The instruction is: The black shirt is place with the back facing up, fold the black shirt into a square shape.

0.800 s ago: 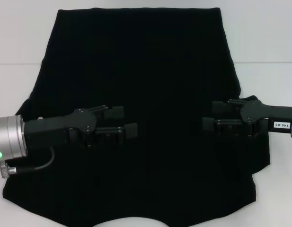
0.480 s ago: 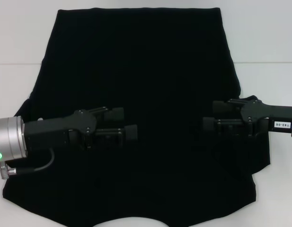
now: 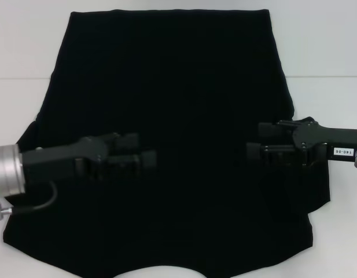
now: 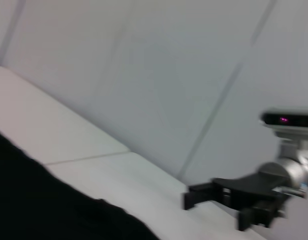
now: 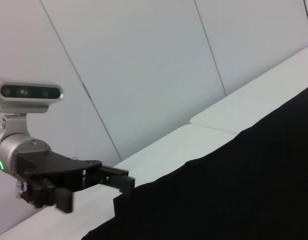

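grippers, left gripper point(image 3: 144, 149) and right gripper point(image 3: 257, 141), fingers apart over black shirt point(image 3: 178, 75); wrist views add walls.

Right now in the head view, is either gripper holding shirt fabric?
No. The left gripper and right gripper both hang open over the black shirt, which lies flat with no fabric lifted or between their fingers.

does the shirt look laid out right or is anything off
Mostly fine: the black shirt lies spread flat on the white table, no lettering showing. One oddity: its right edge bunches unevenly near the right end effector, which hangs above it with fingers apart, as does the left end effector.
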Controlling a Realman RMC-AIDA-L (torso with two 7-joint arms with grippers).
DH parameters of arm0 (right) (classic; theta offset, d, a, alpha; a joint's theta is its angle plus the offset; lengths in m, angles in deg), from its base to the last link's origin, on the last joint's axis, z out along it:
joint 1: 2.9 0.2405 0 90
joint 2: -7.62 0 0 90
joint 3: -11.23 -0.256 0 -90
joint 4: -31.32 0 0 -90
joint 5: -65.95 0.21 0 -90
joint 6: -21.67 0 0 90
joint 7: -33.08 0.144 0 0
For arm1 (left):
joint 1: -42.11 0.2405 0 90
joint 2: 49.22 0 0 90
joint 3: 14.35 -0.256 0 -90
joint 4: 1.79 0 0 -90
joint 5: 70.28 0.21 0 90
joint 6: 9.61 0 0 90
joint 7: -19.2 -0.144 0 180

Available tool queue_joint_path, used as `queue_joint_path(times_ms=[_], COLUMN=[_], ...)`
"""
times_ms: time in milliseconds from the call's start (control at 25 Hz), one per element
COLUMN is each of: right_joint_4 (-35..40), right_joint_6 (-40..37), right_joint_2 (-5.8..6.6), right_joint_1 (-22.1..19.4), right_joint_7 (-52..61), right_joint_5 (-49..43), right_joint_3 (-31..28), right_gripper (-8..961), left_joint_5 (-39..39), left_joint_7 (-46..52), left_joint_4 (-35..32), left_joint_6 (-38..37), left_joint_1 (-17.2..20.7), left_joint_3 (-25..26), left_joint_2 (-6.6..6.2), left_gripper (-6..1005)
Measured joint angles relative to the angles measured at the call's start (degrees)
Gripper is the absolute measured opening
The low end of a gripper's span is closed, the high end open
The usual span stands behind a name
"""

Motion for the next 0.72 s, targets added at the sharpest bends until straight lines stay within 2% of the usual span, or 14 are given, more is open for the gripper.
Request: queue_joint_path(times_ms=[200, 480, 520, 720], right_joint_4=[0.3, 0.0, -0.1, -0.2], right_joint_6=[0.1, 2.0, 2.2, 3.4], right_joint_2=[-0.45, -0.85, -0.99, -1.61], right_joint_1=[0.2, 0.8, 0.9, 1.0], right_joint_7=[0.3, 0.4, 0.4, 0.3], right_joint_5=[0.1, 0.3, 0.3, 0.3], right_joint_3=[-0.1, -0.7, -0.9, -1.4], right_gripper=[910, 910, 910, 909], left_joint_5=[1.7, 6.8, 10.6, 17.5], left_joint_7=[4.6, 13.6, 17.5, 24.8], left_joint_4=[-2.5, -9.4, -11.7, -15.3], left_joint_6=[3.7, 6.7, 8.0, 11.0], left_joint_1=[1.8, 4.1, 4.2, 4.2], left_joint_3=[4.2, 6.4, 8.3, 10.1], left_joint_2=[-0.68, -1.72, -2.26, -3.09], left_gripper=[943, 942, 942, 942])
